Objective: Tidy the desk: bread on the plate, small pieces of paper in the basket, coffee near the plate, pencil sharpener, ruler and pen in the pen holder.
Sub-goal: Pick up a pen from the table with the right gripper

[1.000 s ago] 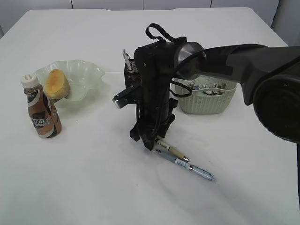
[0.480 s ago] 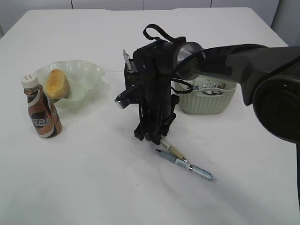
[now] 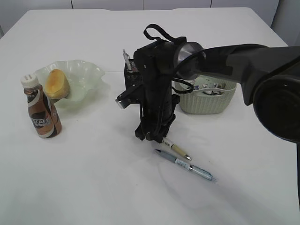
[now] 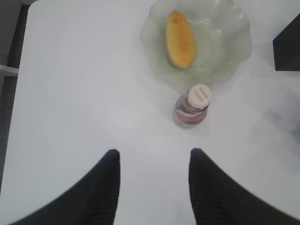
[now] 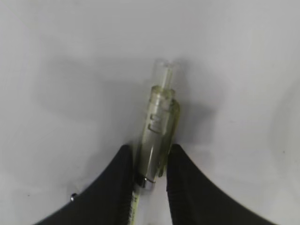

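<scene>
The right gripper is closing on the cream pen, not yet tight; next, lift toward the pen holder at eleven o'clock.

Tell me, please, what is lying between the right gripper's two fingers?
The clear top end of a cream pen sits between the right gripper's fingers, which are still part open. The right wrist view shows this.

Lab-like test setup: bare white desk, pale wall panels behind.
</scene>
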